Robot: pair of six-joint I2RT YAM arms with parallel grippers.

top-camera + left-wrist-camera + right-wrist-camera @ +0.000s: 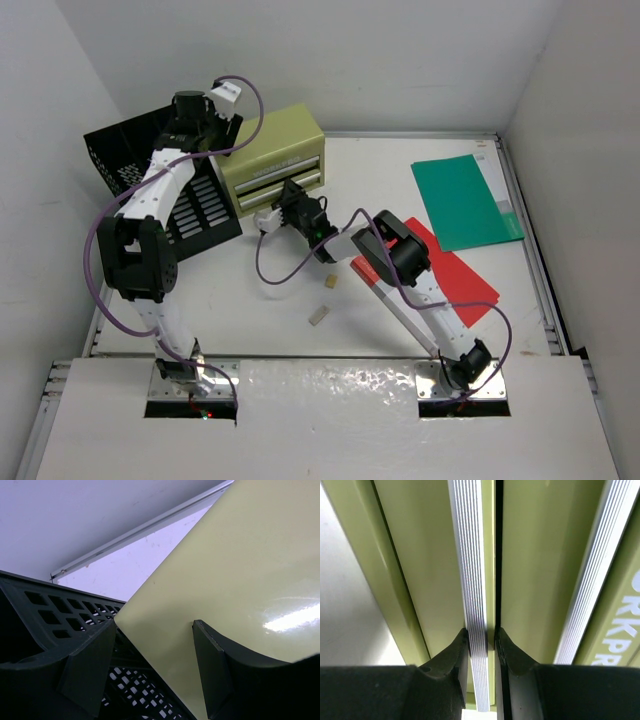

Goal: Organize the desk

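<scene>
White flat bench [250, 330] tidying: right fingers [452, 660] clench the olive-green metal drawer box's [270, 150] ribbed silver handle [470, 580]; best pull squarely outward. Left fingers [87, 670] released above the box.

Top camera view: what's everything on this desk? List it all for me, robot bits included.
desk: one, white, under everything
drawer box: one, olive-green, back, left of centre
drawer handle: two, ribbed silver, box front
mesh tray: one, black, far left, beside the box
green folder: one, green, back right
red folder: one, red, right, nearer than the green one
small blocks: two, beige, centre
left gripper: one, black, open over the box top's edge
right gripper: one, black, shut on a drawer handle
</scene>
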